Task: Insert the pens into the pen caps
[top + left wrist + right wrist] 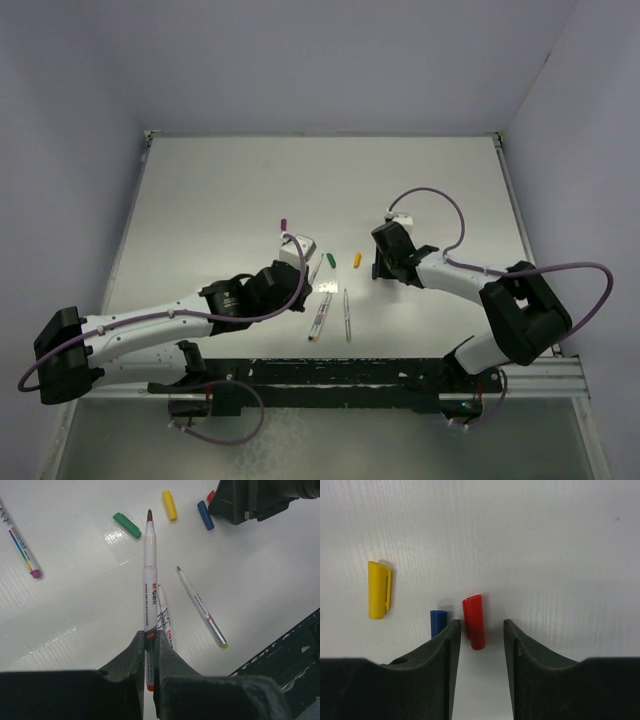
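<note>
left tool (151,639) clamped on red-tip pen (150,565), right tool (481,629) apart, straddling red cap (474,620) lying on surface (560,555); centre on it, then pinch mid-body clear of blue cap (437,622).

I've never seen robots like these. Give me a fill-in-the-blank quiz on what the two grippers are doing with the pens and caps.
The left gripper is shut on a ____.
The right gripper stands ____ around the red cap.
In the right wrist view, the yellow cap lies to the ____ of the blue cap.
Missing words: pen, open, left.
</note>
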Tool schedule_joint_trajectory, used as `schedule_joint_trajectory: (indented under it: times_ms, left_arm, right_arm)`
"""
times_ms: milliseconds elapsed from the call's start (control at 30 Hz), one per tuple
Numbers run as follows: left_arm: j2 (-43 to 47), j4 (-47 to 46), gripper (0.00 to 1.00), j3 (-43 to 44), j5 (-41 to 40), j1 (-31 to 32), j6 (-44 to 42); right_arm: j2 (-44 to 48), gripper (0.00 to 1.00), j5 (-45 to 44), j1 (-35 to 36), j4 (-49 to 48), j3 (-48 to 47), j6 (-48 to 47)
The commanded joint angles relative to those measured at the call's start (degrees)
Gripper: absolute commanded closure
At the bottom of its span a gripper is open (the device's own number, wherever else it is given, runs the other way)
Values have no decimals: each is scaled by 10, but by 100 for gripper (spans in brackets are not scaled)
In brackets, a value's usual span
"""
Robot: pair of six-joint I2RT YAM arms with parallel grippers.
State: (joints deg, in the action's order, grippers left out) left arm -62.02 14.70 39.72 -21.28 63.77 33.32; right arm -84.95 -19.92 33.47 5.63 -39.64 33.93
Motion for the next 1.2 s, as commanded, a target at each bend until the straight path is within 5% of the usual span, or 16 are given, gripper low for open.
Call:
schedule_joint_trajectory:
  times_ms: [0, 533, 833, 1167]
  left_arm:
    - [2, -23, 100, 6, -7, -3, -10]
    - [2, -28, 100, 4, -15, -4, -4]
    - [-8, -37, 100, 4, -16, -8, -16]
    - [-17, -119, 100, -16, 1, -12, -43]
  right_arm:
    - [-8, 58, 2, -7, -8, -22, -2]
    - [-10, 74, 38, -12, 13, 10, 31]
    - [-12, 100, 37, -12, 19, 21, 34]
    - [73, 100, -8, -12, 17, -16, -10]
